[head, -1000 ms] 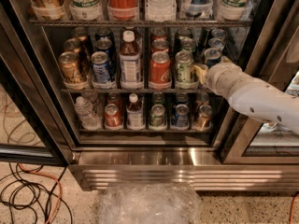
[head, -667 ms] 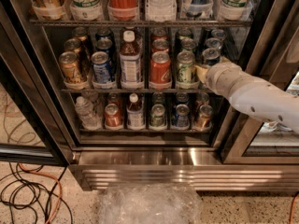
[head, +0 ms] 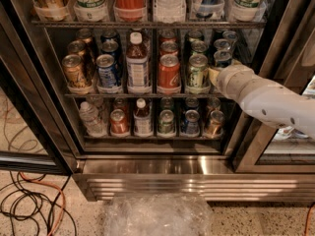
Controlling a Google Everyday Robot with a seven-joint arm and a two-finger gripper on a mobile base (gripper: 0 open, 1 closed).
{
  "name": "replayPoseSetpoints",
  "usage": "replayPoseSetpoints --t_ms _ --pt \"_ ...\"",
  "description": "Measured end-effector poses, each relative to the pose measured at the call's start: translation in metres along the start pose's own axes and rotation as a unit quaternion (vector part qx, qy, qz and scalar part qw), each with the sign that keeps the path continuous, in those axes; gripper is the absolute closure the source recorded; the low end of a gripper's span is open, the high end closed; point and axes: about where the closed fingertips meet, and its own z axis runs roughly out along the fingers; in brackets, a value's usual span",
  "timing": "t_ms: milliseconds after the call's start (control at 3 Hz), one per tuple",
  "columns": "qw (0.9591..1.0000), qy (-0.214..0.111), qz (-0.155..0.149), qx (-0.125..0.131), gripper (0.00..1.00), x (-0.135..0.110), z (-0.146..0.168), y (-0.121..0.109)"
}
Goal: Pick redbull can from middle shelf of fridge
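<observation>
The fridge stands open in front of me. Its middle shelf holds lanes of cans. Slim blue-and-silver redbull cans stand in the rightmost lane, one behind another. My white arm reaches in from the right. The gripper is at the front of that lane, right beside the green-and-silver can and around the front redbull can. The wrist hides its front end.
The middle shelf also holds a gold can, a Pepsi can, a bottle and a red can. Big bottles stand above, small cans below. The black door frame is close on the right. Cables and plastic wrap lie on the floor.
</observation>
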Motion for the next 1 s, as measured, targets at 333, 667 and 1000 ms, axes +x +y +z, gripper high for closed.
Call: replayPoseSetpoints --t_ms 333,667,1000 --pt "1.0 0.0 0.0 0.0 1.0 0.0 0.0 0.0" --pt "0.9993 -0.03 0.021 0.013 1.0 -0.022 0.002 -0.009" --pt "0.9947 -0.082 0.048 0.04 1.0 -0.055 0.002 -0.023"
